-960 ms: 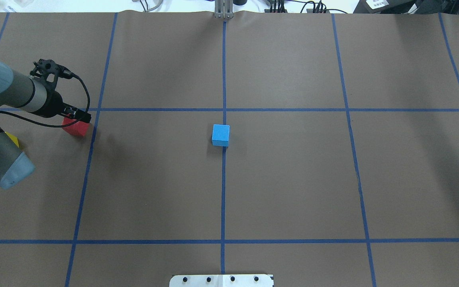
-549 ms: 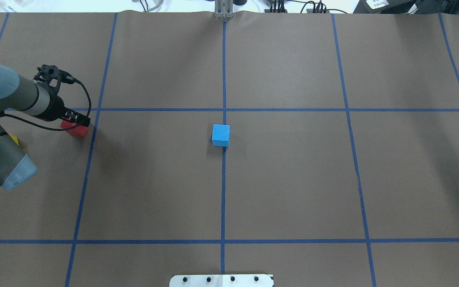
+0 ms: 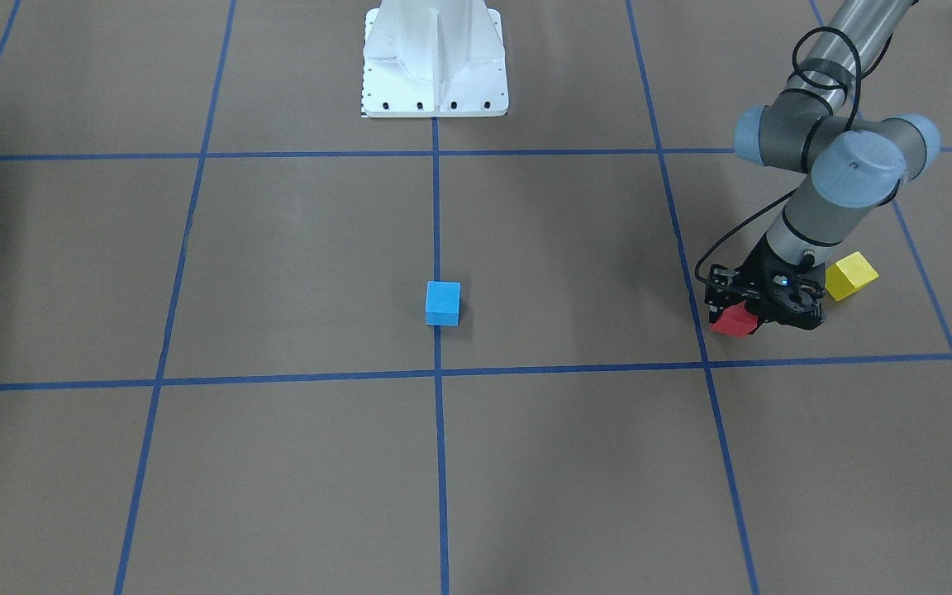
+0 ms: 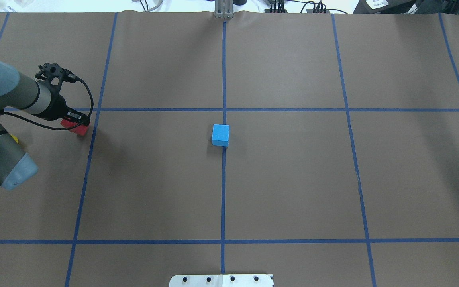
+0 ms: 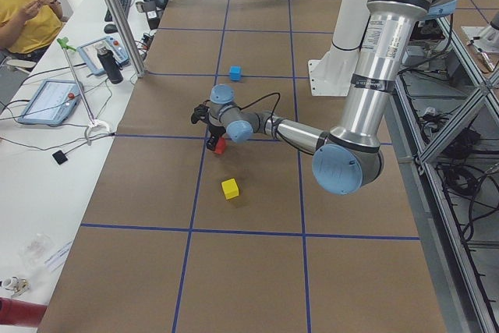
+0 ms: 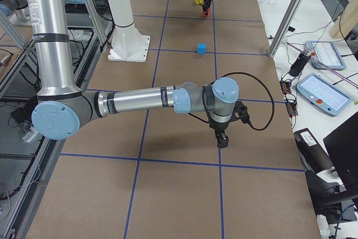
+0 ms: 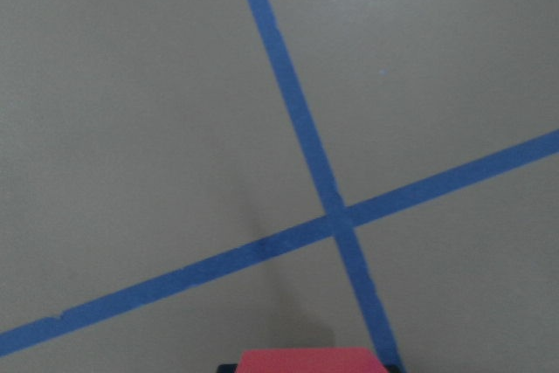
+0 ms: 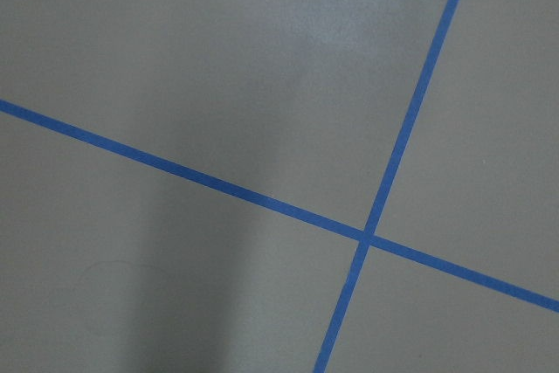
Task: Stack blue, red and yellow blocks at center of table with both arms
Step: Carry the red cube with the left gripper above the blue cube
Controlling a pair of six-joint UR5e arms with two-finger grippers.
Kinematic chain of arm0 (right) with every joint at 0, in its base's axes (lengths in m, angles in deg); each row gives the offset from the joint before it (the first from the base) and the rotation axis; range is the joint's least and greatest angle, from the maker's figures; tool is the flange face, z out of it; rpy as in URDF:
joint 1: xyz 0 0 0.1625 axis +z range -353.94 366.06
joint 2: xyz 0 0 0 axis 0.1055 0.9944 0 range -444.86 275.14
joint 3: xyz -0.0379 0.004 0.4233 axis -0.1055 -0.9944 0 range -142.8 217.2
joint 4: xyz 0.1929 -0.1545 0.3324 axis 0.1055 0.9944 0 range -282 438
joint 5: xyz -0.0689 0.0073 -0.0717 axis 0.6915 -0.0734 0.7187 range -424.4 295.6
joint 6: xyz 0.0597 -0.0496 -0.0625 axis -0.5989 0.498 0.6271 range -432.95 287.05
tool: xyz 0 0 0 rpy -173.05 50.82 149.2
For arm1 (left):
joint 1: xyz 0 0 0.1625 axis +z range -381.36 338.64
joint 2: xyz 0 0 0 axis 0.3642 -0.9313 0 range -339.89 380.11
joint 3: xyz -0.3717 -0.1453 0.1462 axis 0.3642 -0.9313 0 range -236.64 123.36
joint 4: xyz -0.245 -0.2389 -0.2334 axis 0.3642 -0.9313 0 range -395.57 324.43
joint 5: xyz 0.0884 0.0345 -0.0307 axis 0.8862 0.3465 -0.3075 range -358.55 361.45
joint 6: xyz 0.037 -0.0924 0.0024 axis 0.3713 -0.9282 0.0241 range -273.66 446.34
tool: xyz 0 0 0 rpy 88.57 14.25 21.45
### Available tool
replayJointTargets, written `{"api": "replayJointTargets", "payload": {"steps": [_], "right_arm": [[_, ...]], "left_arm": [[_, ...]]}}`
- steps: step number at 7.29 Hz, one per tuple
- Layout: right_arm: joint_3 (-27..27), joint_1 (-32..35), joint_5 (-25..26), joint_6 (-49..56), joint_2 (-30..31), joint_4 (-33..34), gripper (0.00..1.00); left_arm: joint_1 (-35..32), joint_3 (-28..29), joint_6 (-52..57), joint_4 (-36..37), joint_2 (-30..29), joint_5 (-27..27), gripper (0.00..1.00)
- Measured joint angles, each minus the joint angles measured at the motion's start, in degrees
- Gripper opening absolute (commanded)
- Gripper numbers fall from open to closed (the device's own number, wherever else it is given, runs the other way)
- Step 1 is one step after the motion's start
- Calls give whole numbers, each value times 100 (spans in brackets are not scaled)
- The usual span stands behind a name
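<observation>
The blue block (image 4: 220, 135) sits at the table's centre on the middle tape line, also in the front view (image 3: 442, 302). My left gripper (image 4: 77, 121) is at the far left, shut on the red block (image 4: 72, 125). The red block hangs tilted under the gripper in the front view (image 3: 732, 321), and its top edge shows at the bottom of the left wrist view (image 7: 310, 361). The yellow block (image 3: 850, 275) lies on the table just behind the left wrist. My right gripper (image 6: 222, 141) shows only in the exterior right view, over bare table; I cannot tell whether it is open.
Brown paper with a blue tape grid (image 4: 224, 109) covers the table. The robot's white base (image 3: 435, 62) stands at the table's near edge. Operators' tablets (image 5: 48, 101) and cables lie on a side bench beyond the far edge.
My left wrist has shifted slightly forward and settled over the red block, which now shows less from overhead. The blue block has not moved.
</observation>
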Motion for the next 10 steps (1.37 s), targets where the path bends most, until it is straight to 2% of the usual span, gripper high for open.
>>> {"api": "replayJointTargets", "payload": {"steps": [2,4,6,8,10], "right_arm": [[-15,64,110,21,294,-5,100],[-33,101,282,18,616,-6,100],[-44,225,322,17,830,-6,100],[-46,290,326,7,868,-1,100],[-46,297,319,-2,867,-3,100]], "left_arm": [[-17,-510,-32,1278,-572,-45,0],[47,-589,-417,2339,-1545,-44,0],[479,-352,-1291,2675,-2388,20,0],[1006,368,-2004,2711,-3297,397,0],[1364,718,-2165,2677,-3616,732,0]]}}
